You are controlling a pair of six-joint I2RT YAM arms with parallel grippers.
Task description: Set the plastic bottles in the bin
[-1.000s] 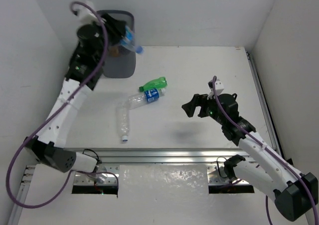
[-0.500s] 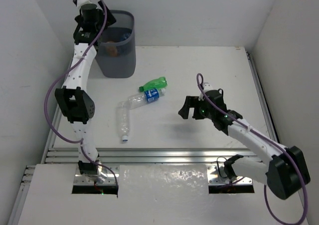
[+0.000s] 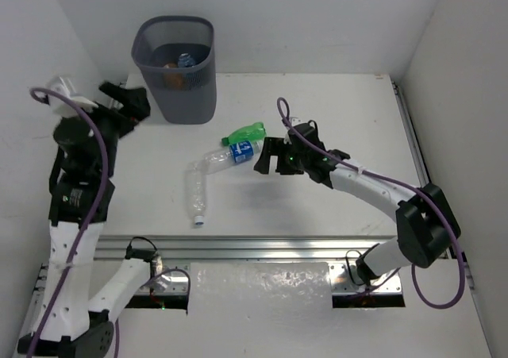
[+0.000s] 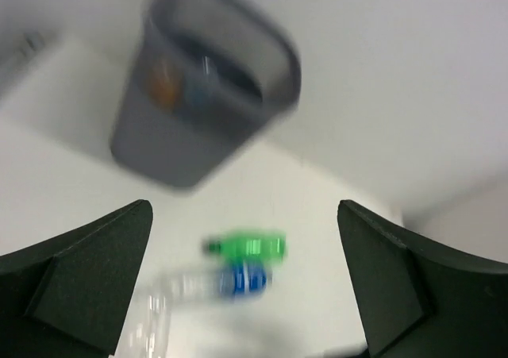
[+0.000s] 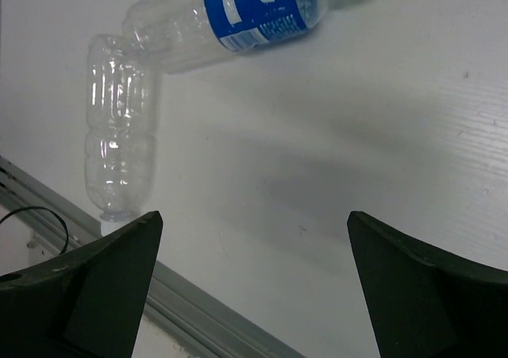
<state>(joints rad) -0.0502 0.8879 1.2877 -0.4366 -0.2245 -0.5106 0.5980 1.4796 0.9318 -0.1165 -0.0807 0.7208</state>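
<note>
Blue label (image 5: 258,10) on clear bottle (image 5: 171,26) shows white Japanese lettering.

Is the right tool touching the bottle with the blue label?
Apart. The right wrist view shows bare table between the right tool and the blue-label bottle.

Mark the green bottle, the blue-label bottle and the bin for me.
green bottle (image 3: 248,132): top external view, middle of its body.
blue-label bottle (image 5: 258,13): right wrist view, on the blue label.
bin (image 3: 189,96): top external view, on its front mesh wall.
</note>
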